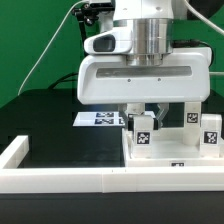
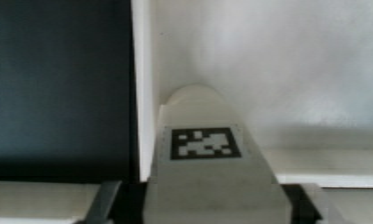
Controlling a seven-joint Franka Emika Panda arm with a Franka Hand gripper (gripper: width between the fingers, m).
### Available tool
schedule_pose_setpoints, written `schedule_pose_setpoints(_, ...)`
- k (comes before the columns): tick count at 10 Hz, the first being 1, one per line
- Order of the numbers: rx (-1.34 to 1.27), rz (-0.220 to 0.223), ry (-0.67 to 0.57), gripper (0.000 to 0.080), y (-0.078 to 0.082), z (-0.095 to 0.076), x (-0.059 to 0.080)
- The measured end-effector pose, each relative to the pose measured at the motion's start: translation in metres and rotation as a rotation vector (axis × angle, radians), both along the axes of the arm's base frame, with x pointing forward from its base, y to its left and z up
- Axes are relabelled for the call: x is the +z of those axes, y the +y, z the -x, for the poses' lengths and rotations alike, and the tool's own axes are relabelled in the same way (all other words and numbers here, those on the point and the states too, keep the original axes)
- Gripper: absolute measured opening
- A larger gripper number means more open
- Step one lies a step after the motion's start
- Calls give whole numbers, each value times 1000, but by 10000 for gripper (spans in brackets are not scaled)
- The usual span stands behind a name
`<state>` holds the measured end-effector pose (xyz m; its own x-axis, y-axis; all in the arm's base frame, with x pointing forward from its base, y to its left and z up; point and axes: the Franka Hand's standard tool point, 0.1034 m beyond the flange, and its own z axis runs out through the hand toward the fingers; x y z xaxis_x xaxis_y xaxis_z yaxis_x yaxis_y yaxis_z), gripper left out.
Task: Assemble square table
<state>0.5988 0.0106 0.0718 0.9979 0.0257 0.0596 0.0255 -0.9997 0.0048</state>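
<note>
The square table's white slab (image 1: 172,150) lies at the exterior view's right. At its near left corner stands a small white leg (image 1: 143,134) bearing a black-and-white tag. My gripper (image 1: 143,119) comes straight down over this leg, one finger on each side. In the wrist view the leg (image 2: 202,142) fills the space between the dark fingers (image 2: 115,200), and both pads press its sides, so my gripper (image 2: 204,207) is shut on it. The pale slab (image 2: 298,95) lies beyond the leg. Two more tagged legs (image 1: 190,115) (image 1: 211,131) stand at the slab's far right.
The marker board (image 1: 98,118) lies on the black tabletop behind my gripper. A long low white border wall (image 1: 70,178) runs along the front and turns up the exterior view's left. Black table surface (image 1: 50,135) stretches left of the slab.
</note>
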Motion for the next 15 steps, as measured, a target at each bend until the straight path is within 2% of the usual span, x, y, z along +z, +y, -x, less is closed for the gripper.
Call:
schedule_pose_setpoints(4,-76,-5,0,290,0,0,0)
schedule_pose_setpoints(10,-856,-58,-5,291,-2,0,-1)
schedule_pose_setpoints(14,-1113,-80,-3,291,-2,-1,-1)
schedule_pose_setpoints(15,-1217,-100,-14,291,-3,-1,-1)
